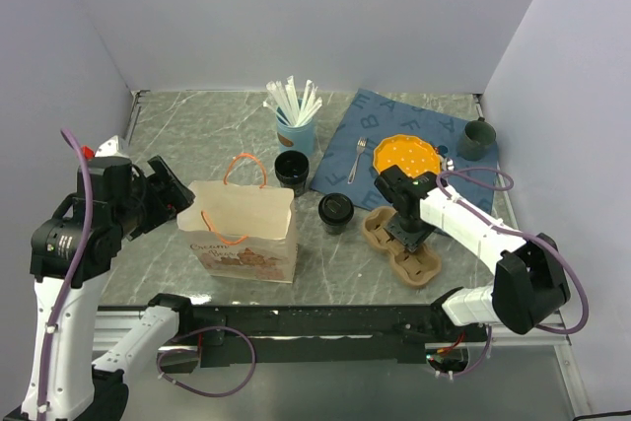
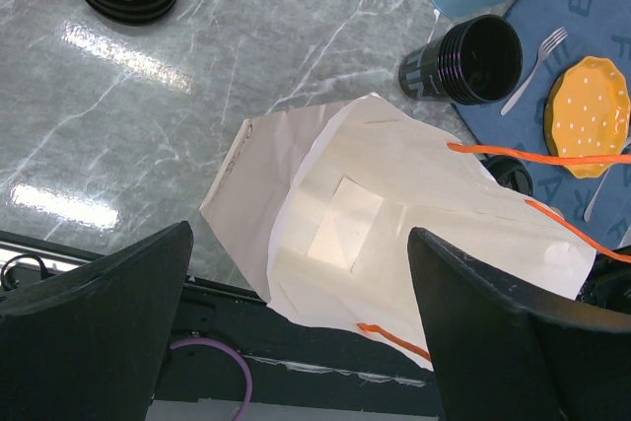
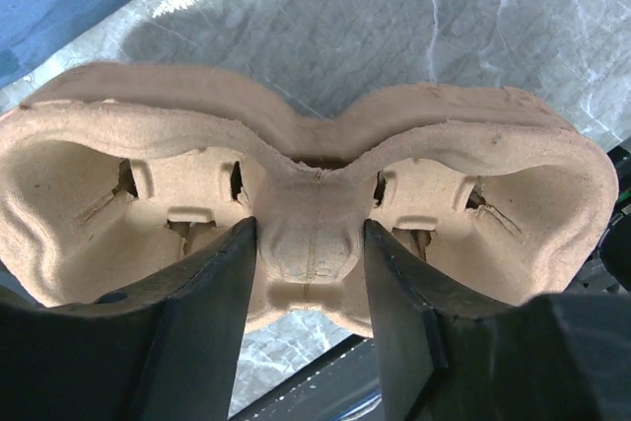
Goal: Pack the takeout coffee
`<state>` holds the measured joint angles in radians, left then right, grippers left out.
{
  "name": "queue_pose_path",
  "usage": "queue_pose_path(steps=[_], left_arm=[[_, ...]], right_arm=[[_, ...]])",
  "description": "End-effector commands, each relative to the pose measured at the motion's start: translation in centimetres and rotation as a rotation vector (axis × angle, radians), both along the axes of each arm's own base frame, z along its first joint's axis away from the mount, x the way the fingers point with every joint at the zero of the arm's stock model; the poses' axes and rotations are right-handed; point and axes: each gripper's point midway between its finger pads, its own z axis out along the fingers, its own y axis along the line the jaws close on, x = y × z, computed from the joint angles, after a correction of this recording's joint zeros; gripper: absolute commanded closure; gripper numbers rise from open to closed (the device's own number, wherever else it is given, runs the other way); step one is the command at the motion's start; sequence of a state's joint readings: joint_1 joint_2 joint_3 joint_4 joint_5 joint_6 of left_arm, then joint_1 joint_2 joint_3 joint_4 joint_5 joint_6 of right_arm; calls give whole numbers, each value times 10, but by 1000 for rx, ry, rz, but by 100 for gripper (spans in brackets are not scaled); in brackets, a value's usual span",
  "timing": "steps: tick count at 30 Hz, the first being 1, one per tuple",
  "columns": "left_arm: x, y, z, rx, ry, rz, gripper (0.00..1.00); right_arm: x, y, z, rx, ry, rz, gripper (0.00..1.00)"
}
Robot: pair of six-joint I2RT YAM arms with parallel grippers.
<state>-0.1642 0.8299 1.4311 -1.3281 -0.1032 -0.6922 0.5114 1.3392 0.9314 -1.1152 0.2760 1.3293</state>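
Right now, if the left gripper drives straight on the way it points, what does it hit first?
The cream paper bag with orange handles. The open left gripper appears to point into its mouth, so it would likely meet the bag's near rim or its inside first. Depth is unclear.

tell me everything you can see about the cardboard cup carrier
The cup carrier is tan moulded pulp, rough and fibrous. It has two round wells side by side, both empty, each with small tabs in its wall, joined by a raised centre ridge. It lies open side up on the marble table, right of the lidded black cup, near the blue cloth. The right gripper pinches its centre ridge, one finger in each well.
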Motion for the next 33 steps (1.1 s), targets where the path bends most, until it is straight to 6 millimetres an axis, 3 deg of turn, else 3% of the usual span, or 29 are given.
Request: queue_pose_path(steps=[1,10,18,21,25,27,28,30,31,33], left_arm=[[-2,0,11,-4,-39,-3,3],[-3,2,13,4,-40,-1,3],[-1,3,16,13,-50,-3,3],[-2,3,13,17,-47,-6,2],[-4,-1,9,6,-43,-31,3],[-5,-2,6,1,-47,-38,6],[-6,-2,4,0,-47,-37,7],[-6,-2,-2,-2,-44,-33,9],[-7,-3,-5,-5,-40,-37,12],[-4,-4,-14,-11,-35,-38,16]], right_arm=[[8,-4,15,-5,-55,-5,54],[6,-5,19,1,-70,5,59],[11,-10,55,-9,-136,45,59],[17,-8,77,7,-187,97,59],[28,6,122,81,-307,200,59],[37,27,157,170,-405,283,59],[42,37,185,215,-485,310,59],[38,60,210,258,-526,398,60],[40,70,243,298,-602,420,60],[36,97,265,349,-627,490,61]])
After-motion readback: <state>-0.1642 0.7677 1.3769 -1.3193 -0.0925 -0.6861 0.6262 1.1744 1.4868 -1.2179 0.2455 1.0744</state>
